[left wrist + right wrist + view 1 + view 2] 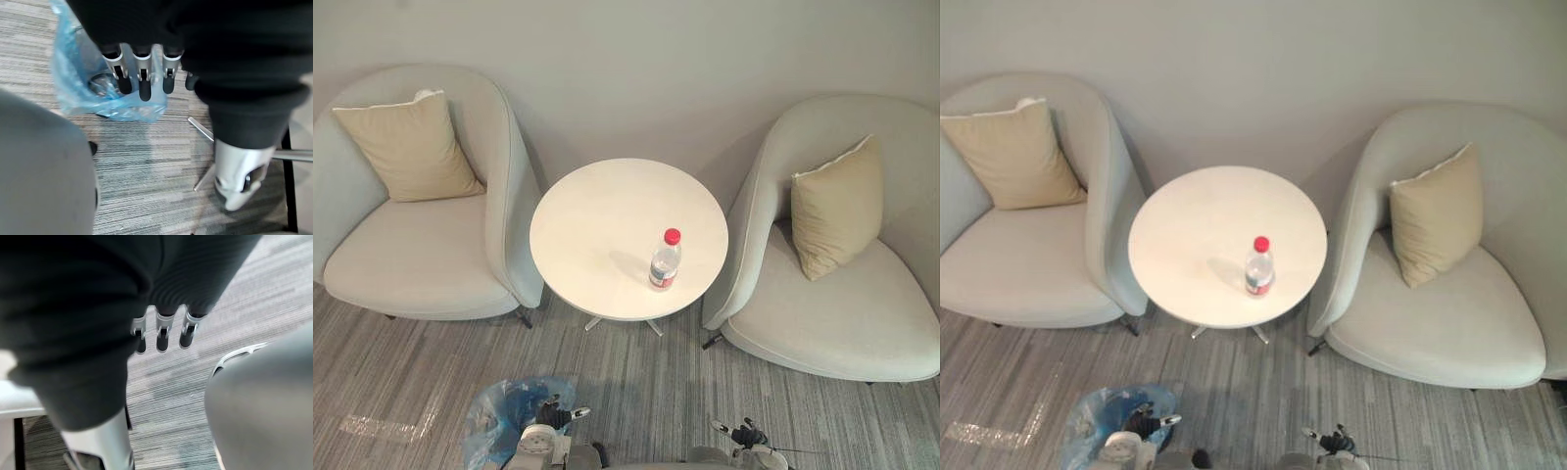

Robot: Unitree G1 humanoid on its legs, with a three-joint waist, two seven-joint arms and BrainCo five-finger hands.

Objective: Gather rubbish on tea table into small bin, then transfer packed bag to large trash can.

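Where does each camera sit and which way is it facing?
Left eye view: head, looking down at table, bottle; left hand, right hand at bottom edge.
Right eye view: same scene, shared, slightly offset.
Left wrist view: along left hand toward blue bag.
Right wrist view: along right hand toward carpet.

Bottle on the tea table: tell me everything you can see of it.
The bottle is small, clear plastic, with a red cap on and a label band round its lower part. It stands upright on the round white table, near its front edge toward the robot's right. Only the table touches it. Fill level unclear.
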